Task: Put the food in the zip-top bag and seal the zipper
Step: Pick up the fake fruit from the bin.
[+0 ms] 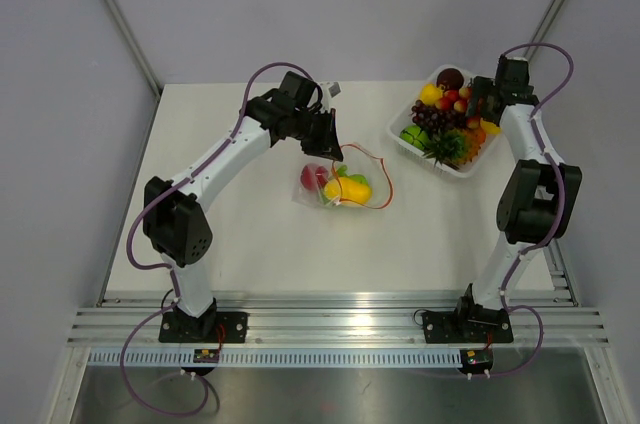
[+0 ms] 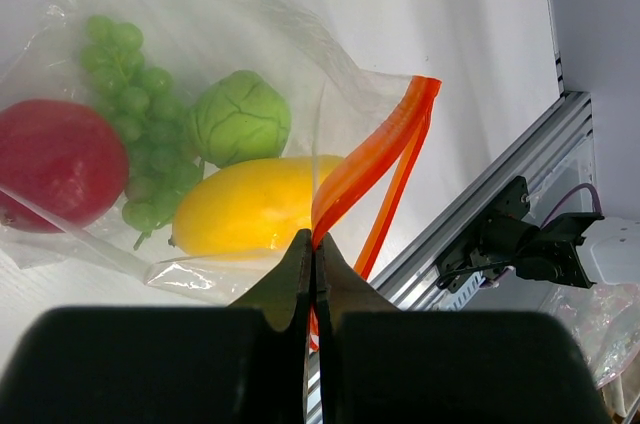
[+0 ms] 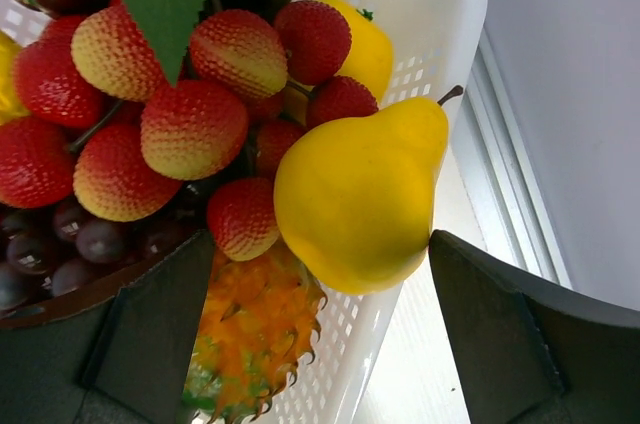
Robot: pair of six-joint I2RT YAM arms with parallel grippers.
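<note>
Near the middle of the table, the zip-top bag (image 1: 335, 187) is lying flat, clear and crinkled. A red round piece (image 2: 55, 174), a bunch of green grapes (image 2: 135, 109), a green knobbly piece (image 2: 240, 119) and a yellow mango-like piece (image 2: 250, 206) are showing through it. Its zipper (image 2: 385, 154), an orange-red strip, is gaping in a loop at the bag's right edge. At the far side of the bag, the left gripper (image 2: 315, 256) is pinching that strip between closed jaws. At the far right, the right gripper (image 3: 320, 334) is hanging with jaws spread wide over the white tray (image 3: 440, 4). Its fingers are standing either side of a yellow pear (image 3: 355, 194) among lychees (image 3: 190, 129) and dark grapes (image 3: 60, 234). The white table (image 1: 250, 234) is sitting between pale grey walls (image 1: 60, 64), with an aluminium rail (image 1: 330, 316) running along its near edge.
</note>
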